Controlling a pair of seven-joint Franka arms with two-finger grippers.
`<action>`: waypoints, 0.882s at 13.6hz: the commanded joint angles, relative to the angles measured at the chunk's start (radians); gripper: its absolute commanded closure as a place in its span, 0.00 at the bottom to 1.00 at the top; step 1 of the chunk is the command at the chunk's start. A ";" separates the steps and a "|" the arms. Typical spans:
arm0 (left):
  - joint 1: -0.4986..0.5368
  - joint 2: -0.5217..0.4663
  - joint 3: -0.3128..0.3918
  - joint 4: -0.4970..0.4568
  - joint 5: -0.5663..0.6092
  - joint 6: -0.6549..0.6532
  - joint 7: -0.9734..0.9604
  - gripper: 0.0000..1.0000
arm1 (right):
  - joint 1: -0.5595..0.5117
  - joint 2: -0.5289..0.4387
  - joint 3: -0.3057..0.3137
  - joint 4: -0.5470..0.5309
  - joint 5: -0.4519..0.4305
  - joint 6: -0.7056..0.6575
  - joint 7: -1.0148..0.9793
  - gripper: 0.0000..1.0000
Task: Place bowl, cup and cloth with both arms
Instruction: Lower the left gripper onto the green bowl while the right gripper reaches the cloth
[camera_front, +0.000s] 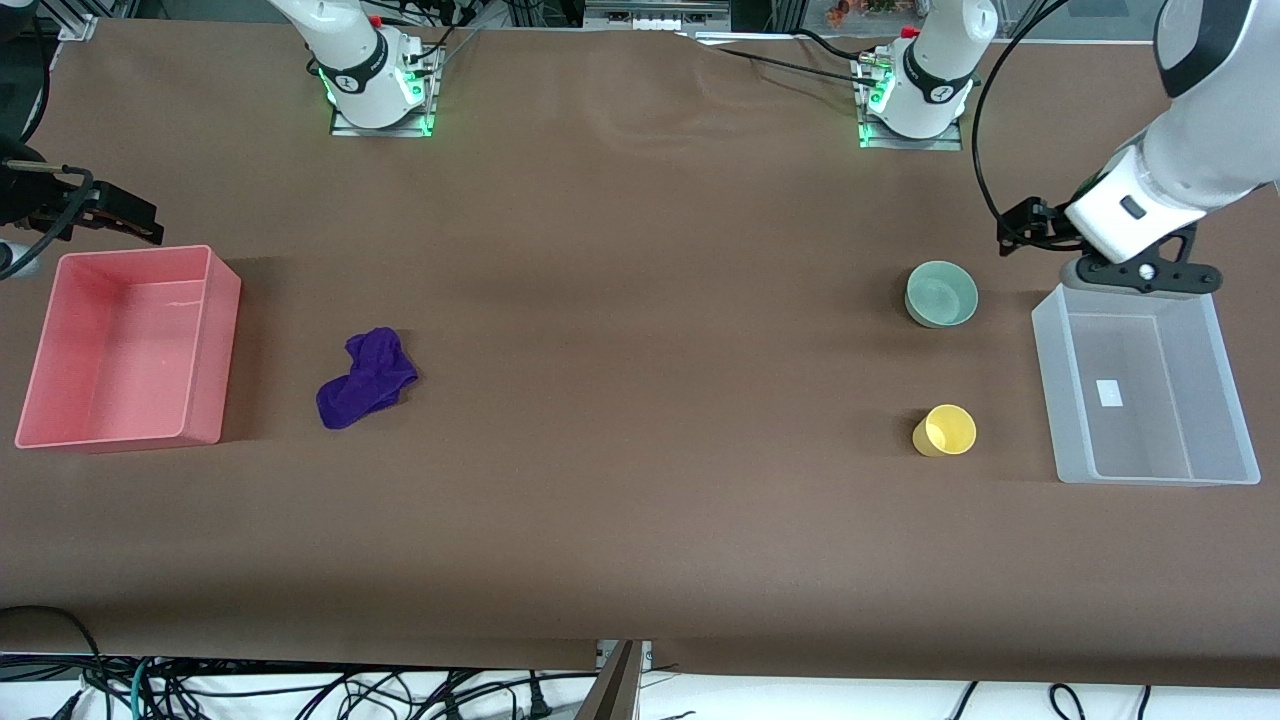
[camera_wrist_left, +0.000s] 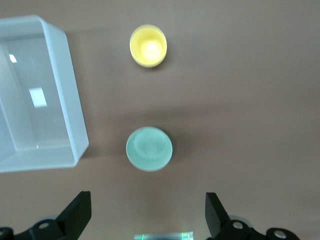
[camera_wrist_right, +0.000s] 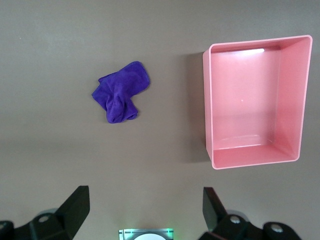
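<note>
Front view, start of the task: the bowl (camera_front: 941, 293) sits right of centre, the cup (camera_front: 945, 430) below it, both beside the clear bin (camera_front: 1045, 380) at the right edge; the cloth (camera_front: 366, 378) lies left of centre, beside the pink bin (camera_front: 222, 330). The left gripper (camera_wrist_left: 148, 214) hangs over the table by the clear bin's upper end, fingers spread wide and empty; the right gripper (camera_wrist_right: 146, 210) hangs at the left edge above the pink bin, likewise wide and empty. Bowl and cup look light, rigid and glossy, hence slippery: a rim pinch suits each. The cloth is soft and lumpy; pinch its highest fold. The brown table cover (camera_front: 640, 520) is flat and matte, with ample room around every item.
</note>
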 joint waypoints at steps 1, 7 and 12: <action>0.007 0.034 0.000 0.004 -0.010 -0.077 0.157 0.00 | 0.003 0.011 -0.003 0.028 0.014 -0.015 0.014 0.00; 0.038 0.149 0.002 -0.116 0.068 0.130 0.665 0.00 | 0.003 0.031 -0.001 0.027 0.014 -0.007 0.020 0.00; 0.044 0.143 0.002 -0.475 0.126 0.589 0.799 0.00 | 0.006 0.179 -0.001 0.024 0.030 0.044 0.021 0.00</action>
